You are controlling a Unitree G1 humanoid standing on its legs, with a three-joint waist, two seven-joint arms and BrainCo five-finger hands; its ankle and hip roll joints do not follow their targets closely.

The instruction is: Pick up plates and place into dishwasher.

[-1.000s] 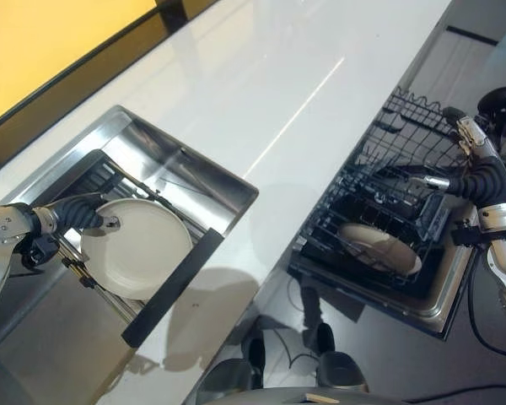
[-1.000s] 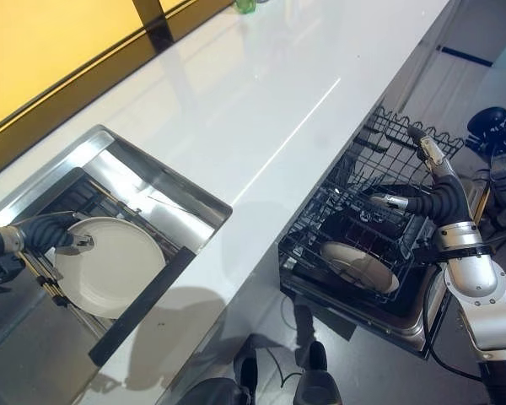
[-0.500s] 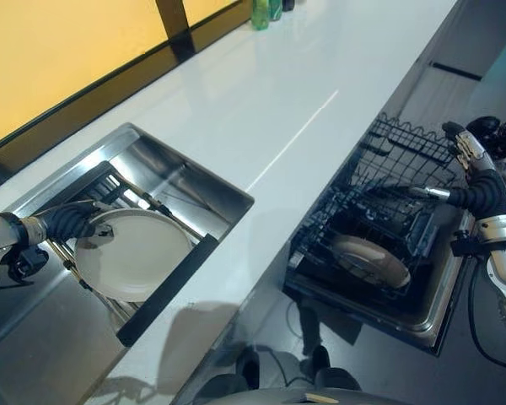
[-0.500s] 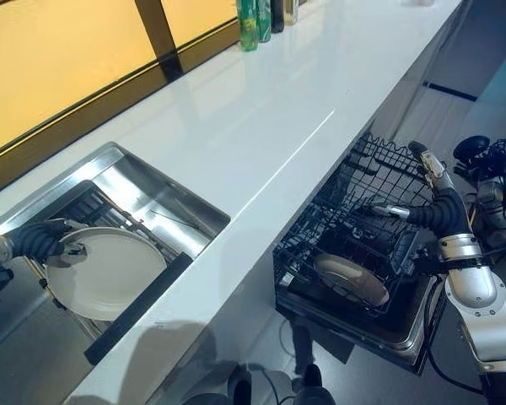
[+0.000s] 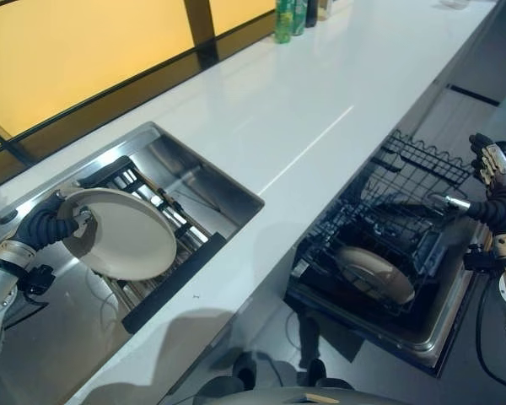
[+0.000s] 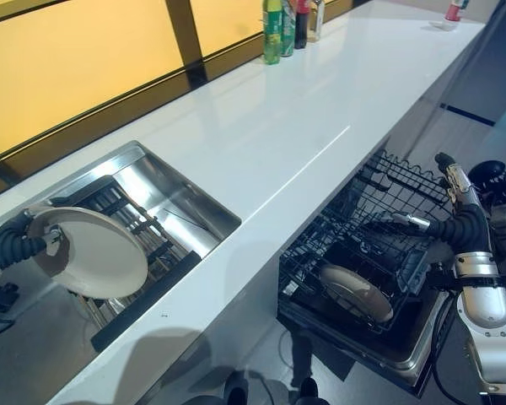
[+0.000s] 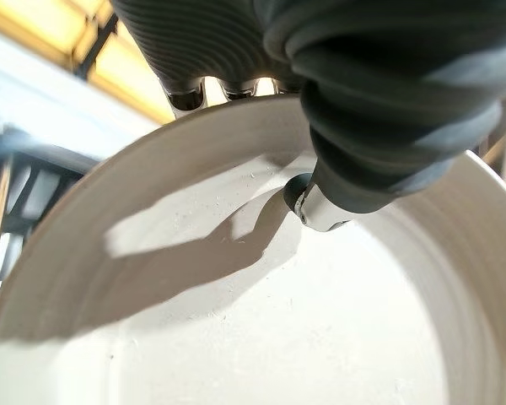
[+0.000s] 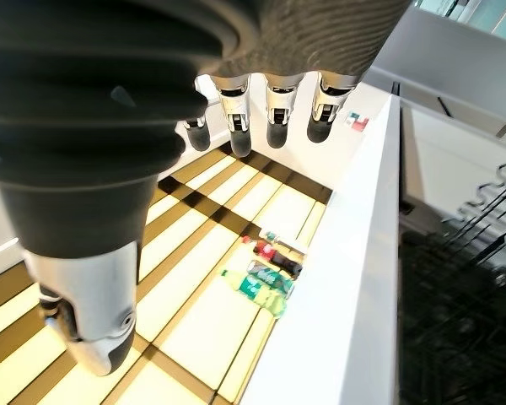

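Observation:
My left hand (image 5: 49,224) is shut on the rim of a white plate (image 5: 126,243), holding it tilted above the rack in the sink. In the left wrist view the thumb (image 7: 320,207) presses on the plate's face (image 7: 236,329) and the fingers curl behind its rim. A second white plate (image 5: 375,274) leans in the black wire dishwasher rack (image 5: 379,194), which is pulled out below the counter. My right hand (image 5: 499,202) hovers open at the rack's right side, fingers (image 8: 270,110) straight, touching nothing.
The steel sink (image 5: 198,181) holds a dark slatted rack (image 5: 139,186), and a black bar (image 5: 173,283) lies along its near edge. The white counter (image 5: 261,118) runs between sink and dishwasher. Bottles (image 5: 291,17) stand at its far end. The open dishwasher door (image 5: 438,333) lies under the rack.
My left hand has lifted the plate off the sink rack and tilted it up. The camera has shifted and more of the counter shows. The right hand has stayed by the rack.

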